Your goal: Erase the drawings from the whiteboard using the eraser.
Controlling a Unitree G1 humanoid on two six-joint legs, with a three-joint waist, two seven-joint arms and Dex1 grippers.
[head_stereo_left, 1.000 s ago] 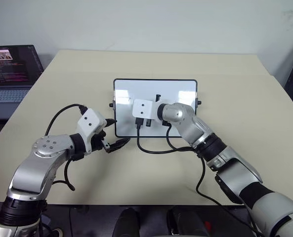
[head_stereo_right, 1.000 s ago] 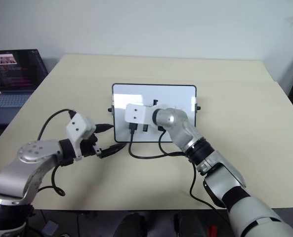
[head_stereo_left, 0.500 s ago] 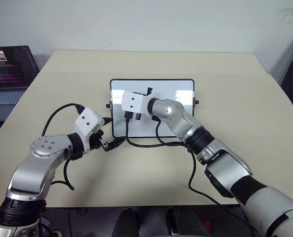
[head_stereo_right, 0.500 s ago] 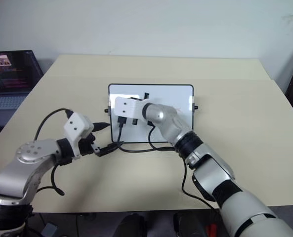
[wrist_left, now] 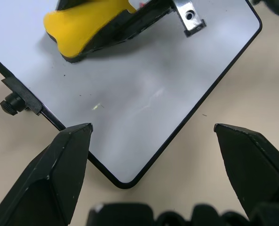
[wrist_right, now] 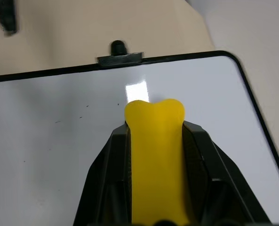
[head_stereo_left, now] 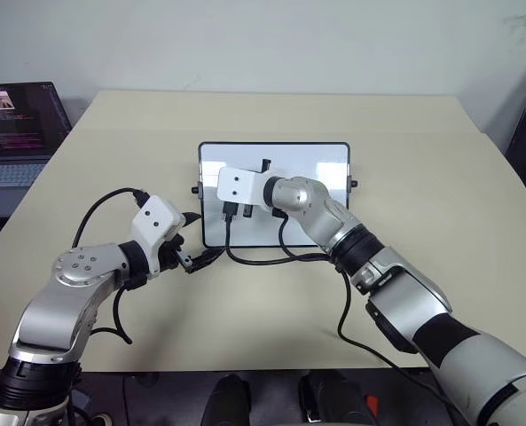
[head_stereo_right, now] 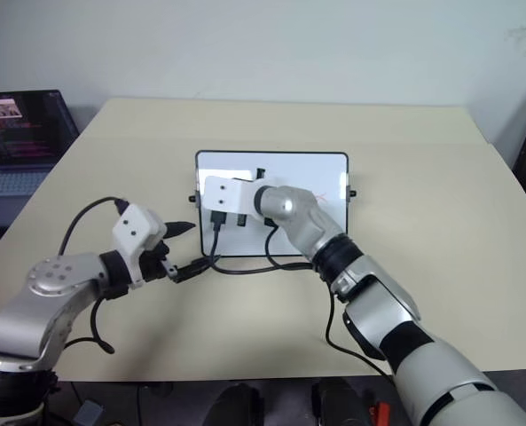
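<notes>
The whiteboard (head_stereo_left: 325,164) lies flat in the middle of the beige table. My right gripper (wrist_right: 154,129) is shut on the yellow eraser (wrist_right: 154,155), holding it over the board's left half, near the left edge knob (wrist_right: 117,47). Its black underside faces the board in the left wrist view, where the eraser (wrist_left: 83,28) shows side-on. A faint red trace of the drawings (head_stereo_right: 319,197) shows just right of my right wrist. My left gripper (wrist_left: 153,129) stands open at the board's near left corner (wrist_left: 123,181), holding nothing.
An open laptop (head_stereo_left: 19,133) stands off the table's far left. Black cables (head_stereo_left: 263,259) from my right wrist trail across the board's near edge. Bare tabletop (head_stereo_left: 440,177) stretches to the right of the board and behind it.
My right gripper has slid the eraser leftward across the board, from its middle to its left half, then held still. The left gripper has stayed put.
</notes>
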